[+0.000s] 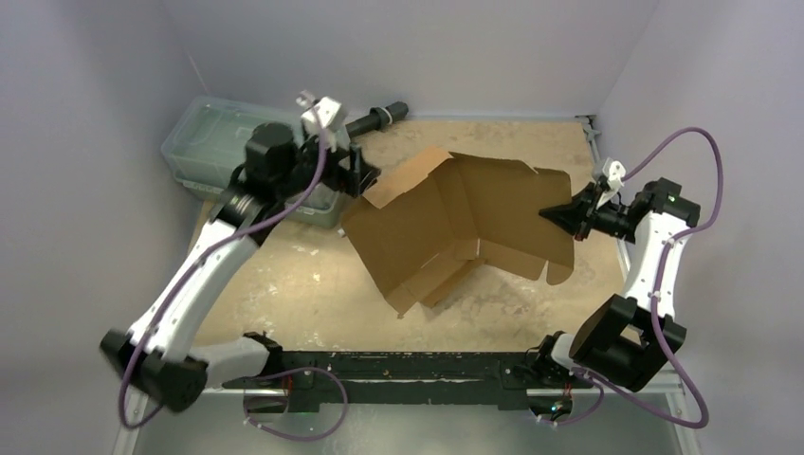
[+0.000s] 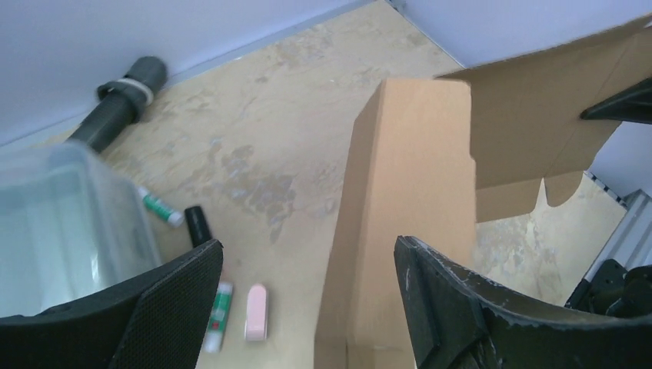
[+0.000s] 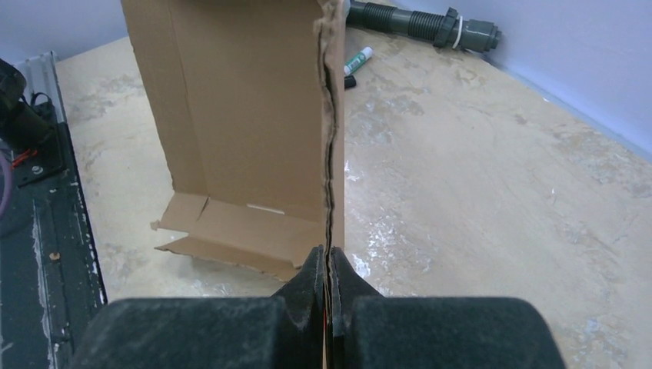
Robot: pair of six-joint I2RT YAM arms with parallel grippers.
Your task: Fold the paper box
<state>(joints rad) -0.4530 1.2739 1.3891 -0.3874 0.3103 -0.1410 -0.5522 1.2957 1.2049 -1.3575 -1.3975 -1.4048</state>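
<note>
Top view: a partly folded paper box (image 1: 455,227) of plain brown corrugated cardboard, a die-cut sheet with flaps and tabs, stands at the centre of the frame on a worn tan table (image 1: 284,284). Its panels are raised into an angled trough. The left gripper (image 1: 358,175), at upper centre-left, sits at the box's upper-left flap. The right gripper (image 1: 559,216), at centre-right, meets the box's right edge. A clear greenish plastic lidded container (image 1: 204,142) lies at upper left, and a dark grey pipe (image 1: 379,118) lies just above the left gripper.

Left wrist view: the left gripper (image 2: 304,261) has its jaws spread wide. A tall panel of the paper box (image 2: 407,192) rises between them, nearer the right-hand finger; contact cannot be told. On the table at lower left lie two green-and-white tubes (image 2: 161,207), a black cap (image 2: 198,225) and a pink block (image 2: 256,311). The container (image 2: 54,223) fills the left edge.

Right wrist view: the right gripper (image 3: 329,261), at bottom centre, is pressed together on the thin edge of an upright panel of the paper box (image 3: 238,115), which runs up to the top of the frame. A low flap lies folded at the panel's foot, left of centre.
</note>
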